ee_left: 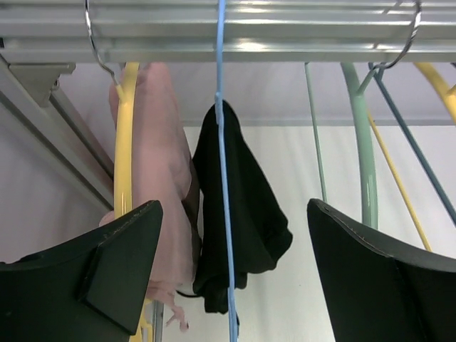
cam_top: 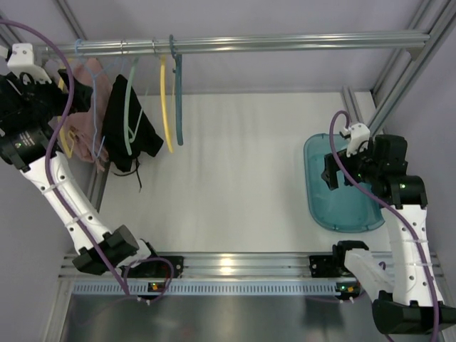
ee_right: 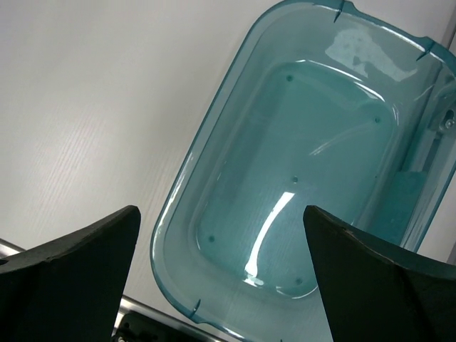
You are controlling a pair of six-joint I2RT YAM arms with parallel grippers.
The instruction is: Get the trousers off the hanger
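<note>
black cloth trousers [ee_left: 249, 214] hang draped over a thin pale sky-blue hanger [ee_left: 220, 64], which hooks onto a silver metal rail [ee_left: 285, 32] running across the top of the frame. in the overhead view the trousers [cam_top: 135, 132] sit near the left end of the rail [cam_top: 285, 41], with a thin black drawstring dangling below them.

just left of the trousers, a pink garment [ee_left: 164, 157] hangs on a yellow hanger [ee_left: 125, 142]. to their right is a pale green hanger [ee_left: 365, 142], with more bare hangers beyond it.

the left pincer [ee_left: 233, 206] is raised to the rail and spread wide. its camera shows one dark finger on each side of the blue hanger and the trousers. whether the fingers reach around the cloth or only sit in front of it cannot be told. they are not pinching anything.

the right pincer [ee_right: 221, 214] is well apart from the clothes, on the right side of the white counter [cam_top: 235, 178]. it is also spread wide and holds nothing. it hangs above a see-through teal plastic basin [ee_right: 306, 157] that rests on the counter. from overhead, the right pincer [cam_top: 338, 171] overlaps the upper left part of the basin [cam_top: 320, 206].
</note>
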